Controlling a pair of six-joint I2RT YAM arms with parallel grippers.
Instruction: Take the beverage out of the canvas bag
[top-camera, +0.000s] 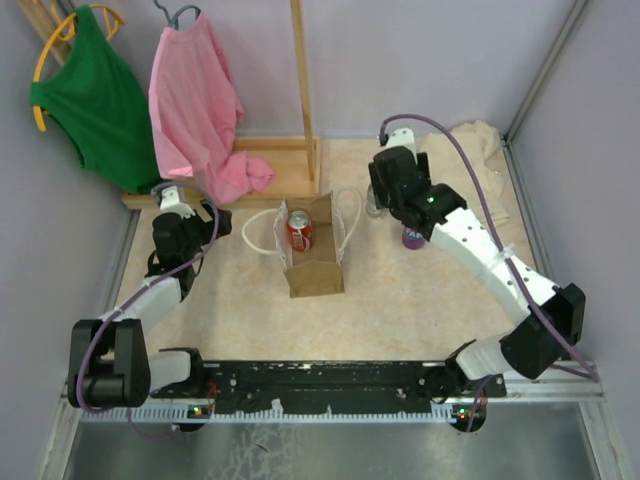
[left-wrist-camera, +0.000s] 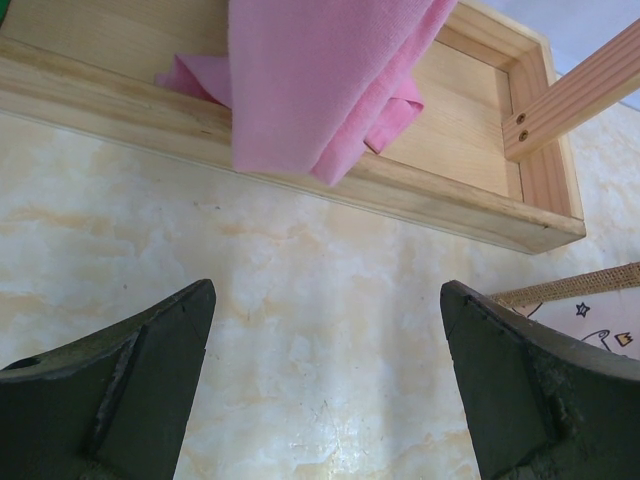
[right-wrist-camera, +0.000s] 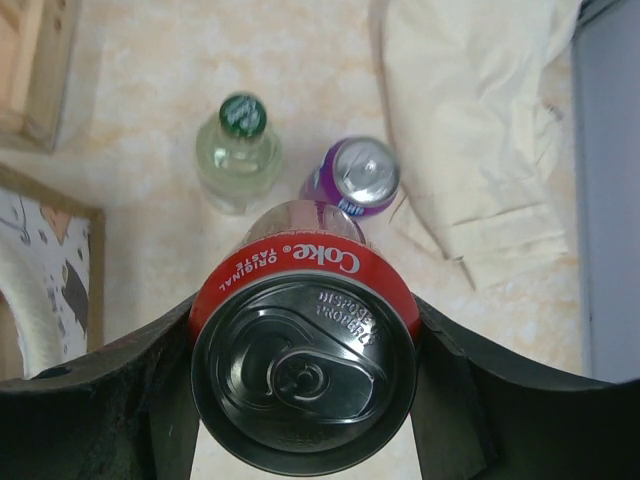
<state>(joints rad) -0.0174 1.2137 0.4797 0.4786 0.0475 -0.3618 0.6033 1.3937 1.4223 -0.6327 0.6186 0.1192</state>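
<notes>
The canvas bag (top-camera: 315, 262) stands open at the table's middle, tan-brown with white loop handles; a red beverage can (top-camera: 300, 232) stands inside it. My right gripper (top-camera: 392, 205) is to the right of the bag, outside it. In the right wrist view it (right-wrist-camera: 305, 312) is shut on a red Coke can (right-wrist-camera: 305, 375), held upright by its sides above the table. The bag's edge (right-wrist-camera: 45, 270) shows at that view's left. My left gripper (top-camera: 195, 222) is left of the bag, open and empty (left-wrist-camera: 328, 290) over bare table, with the bag's rim (left-wrist-camera: 590, 288) at its right.
A green-capped clear bottle (right-wrist-camera: 240, 150) and a purple can (right-wrist-camera: 360, 175) stand just beyond the held can. A beige cloth (right-wrist-camera: 480, 130) lies at the far right. A wooden rack base (left-wrist-camera: 430, 190) with a pink shirt (left-wrist-camera: 320, 80) lies behind the left gripper; a green garment (top-camera: 95, 95) hangs far left.
</notes>
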